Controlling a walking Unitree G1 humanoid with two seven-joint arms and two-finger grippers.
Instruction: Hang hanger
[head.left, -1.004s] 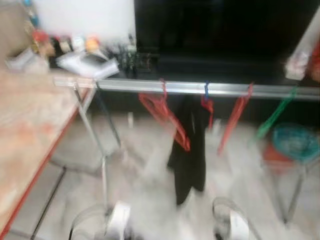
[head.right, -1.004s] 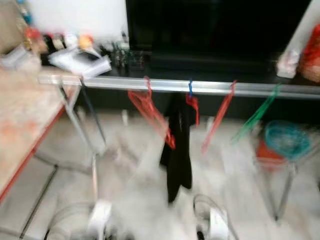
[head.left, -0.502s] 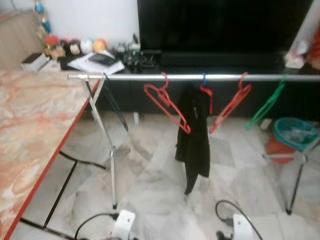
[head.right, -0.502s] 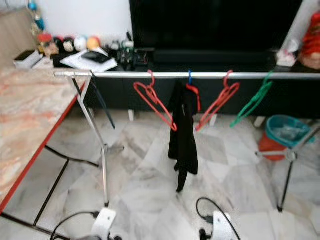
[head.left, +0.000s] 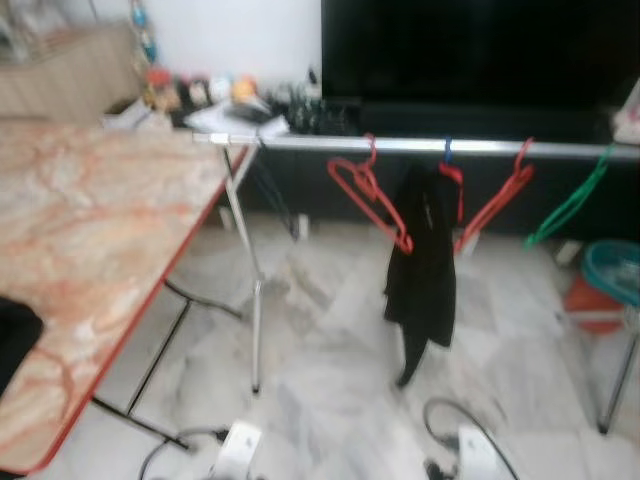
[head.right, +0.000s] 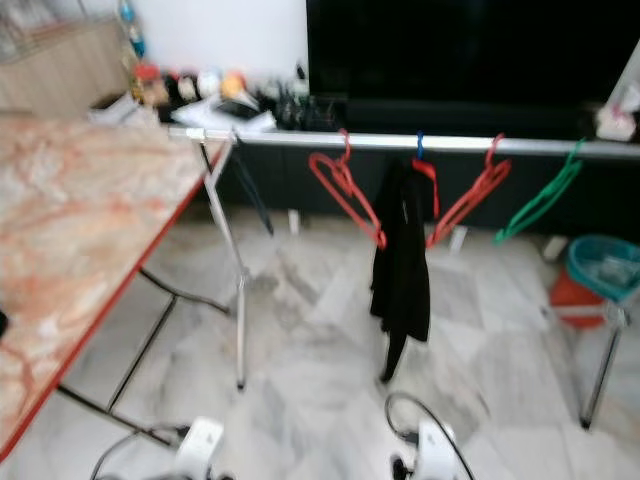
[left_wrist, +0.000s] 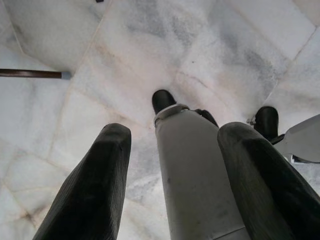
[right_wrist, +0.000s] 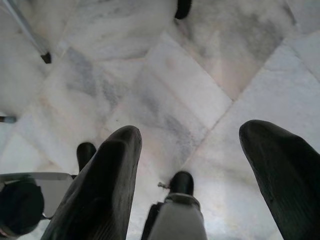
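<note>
Both grippers, left (left_wrist: 172, 165) and right (right_wrist: 192, 170), hang spread and empty; find a hanger before approaching the rail (head.left: 440, 147).

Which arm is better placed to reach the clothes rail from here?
Right, marginally: the rail and red hangers lie ahead and rightward, while the marble table crowds the left. Left gripper and right gripper both hang open over the floor.

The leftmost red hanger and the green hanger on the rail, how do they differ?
The red hanger hangs left of the black garment; the green hanger hangs furthest right. The two hangers slant opposite ways. Both are bare and hooked on the same rail.
</note>
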